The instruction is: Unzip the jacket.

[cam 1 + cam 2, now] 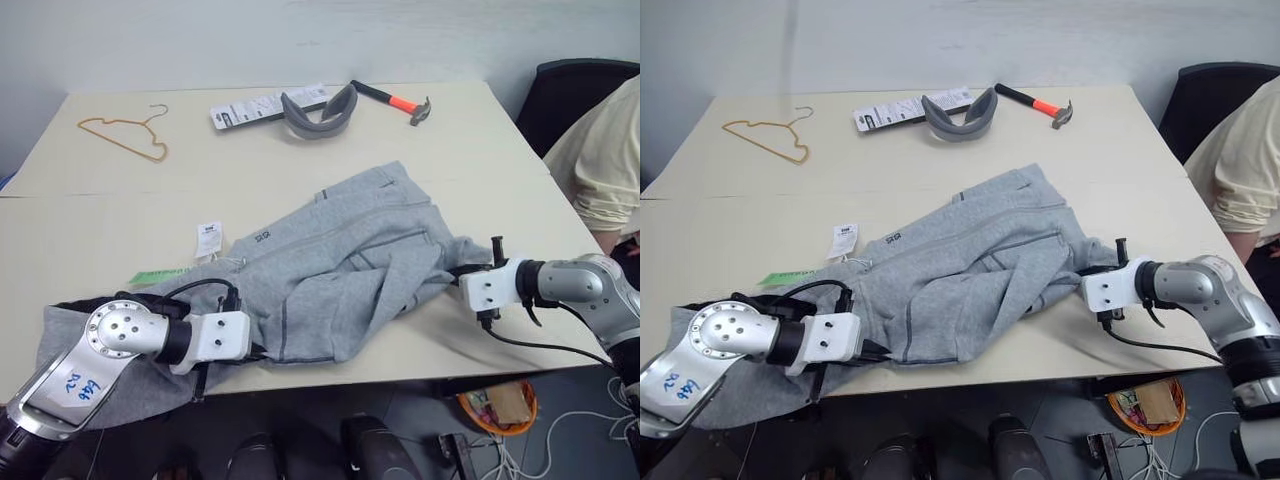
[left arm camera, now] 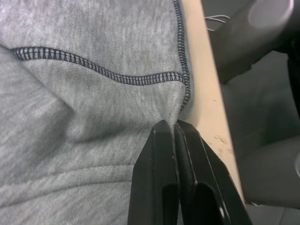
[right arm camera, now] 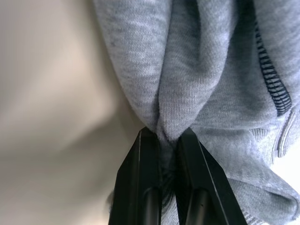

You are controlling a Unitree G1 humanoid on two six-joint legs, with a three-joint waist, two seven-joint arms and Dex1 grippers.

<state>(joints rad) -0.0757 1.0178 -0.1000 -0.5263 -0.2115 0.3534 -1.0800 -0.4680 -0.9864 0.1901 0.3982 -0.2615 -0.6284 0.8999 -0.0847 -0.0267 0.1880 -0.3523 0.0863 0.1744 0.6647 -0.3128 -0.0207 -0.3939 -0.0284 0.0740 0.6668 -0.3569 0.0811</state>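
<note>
Lower left, your left pincer (image 2: 174, 129) is clamped on the jacket (image 1: 340, 260) hem; the right pincer (image 3: 168, 138) pinches a fold. Pulling apart may drag cloth off the worktop (image 1: 80, 230) without opening the zip.

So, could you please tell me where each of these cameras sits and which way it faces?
Left eye view: on the head, facing forward and down over the table; the jacket, hanger and hammer show, with both arms.
Right eye view: beside it, same scene, including a person's sleeve.
Left wrist view: looks along the left end effector, pinched shut on the jacket's hem at the table edge.
Right wrist view: looks along the right end effector, clamped on a grey fold.
Shared: the jacket appears in all four.
</note>
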